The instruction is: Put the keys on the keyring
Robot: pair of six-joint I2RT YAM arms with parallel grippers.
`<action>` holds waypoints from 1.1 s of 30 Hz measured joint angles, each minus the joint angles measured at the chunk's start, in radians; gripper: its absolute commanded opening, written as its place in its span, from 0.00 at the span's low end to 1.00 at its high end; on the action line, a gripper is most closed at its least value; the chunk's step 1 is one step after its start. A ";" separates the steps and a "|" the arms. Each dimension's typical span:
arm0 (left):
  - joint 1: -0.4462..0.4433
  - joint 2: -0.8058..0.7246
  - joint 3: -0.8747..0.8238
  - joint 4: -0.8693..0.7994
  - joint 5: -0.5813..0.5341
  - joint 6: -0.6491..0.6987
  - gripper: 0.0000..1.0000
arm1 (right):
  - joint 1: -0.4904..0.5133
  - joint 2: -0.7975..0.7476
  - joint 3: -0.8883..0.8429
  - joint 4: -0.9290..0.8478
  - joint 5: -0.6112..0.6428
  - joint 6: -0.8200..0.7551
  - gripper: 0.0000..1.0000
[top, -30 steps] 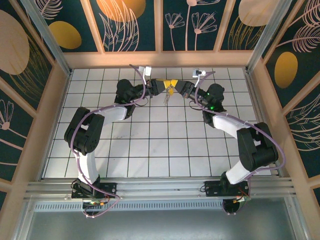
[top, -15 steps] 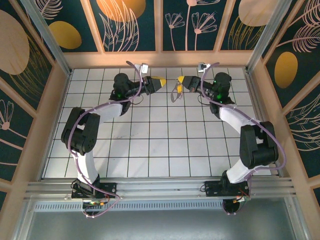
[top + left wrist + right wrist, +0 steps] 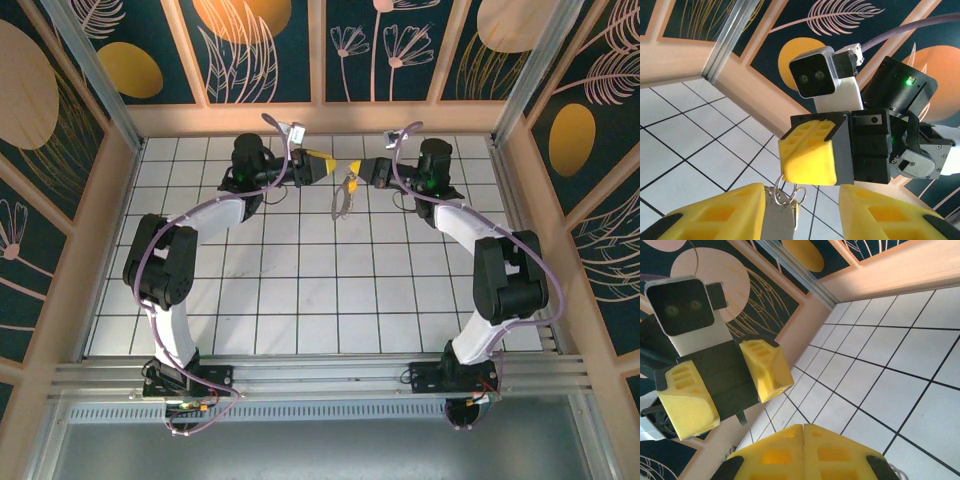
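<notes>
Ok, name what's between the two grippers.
The keyring hangs there from the right gripper, fingers shut, in front of the left gripper, fingers open; top and left wrist views show it.

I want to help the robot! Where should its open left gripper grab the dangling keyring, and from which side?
Probably the loop's free lower part: the keyring hangs down from the shut right gripper, which covers its top. The left gripper faces it with jaws apart, so coming straight across, a little lower, looks best.

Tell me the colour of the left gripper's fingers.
The left gripper has bright yellow fingers, moulded with recessed pockets; clearest in the right wrist view.
</notes>
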 measured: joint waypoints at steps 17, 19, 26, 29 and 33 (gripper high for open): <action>0.000 0.091 0.093 -0.056 0.110 0.010 0.44 | 0.002 0.006 0.062 -0.080 -0.042 -0.056 0.00; 0.000 0.091 0.098 -0.056 0.120 0.010 0.44 | 0.003 0.013 0.072 -0.085 -0.042 -0.060 0.00; 0.000 0.093 0.100 -0.045 0.143 0.008 0.45 | 0.003 0.026 0.074 -0.104 -0.040 -0.061 0.00; 0.000 0.096 0.100 -0.030 0.151 0.000 0.45 | 0.003 0.026 0.074 -0.110 -0.040 -0.069 0.00; 0.000 0.097 0.098 0.020 0.166 -0.027 0.46 | 0.003 0.026 0.074 -0.112 -0.040 -0.079 0.00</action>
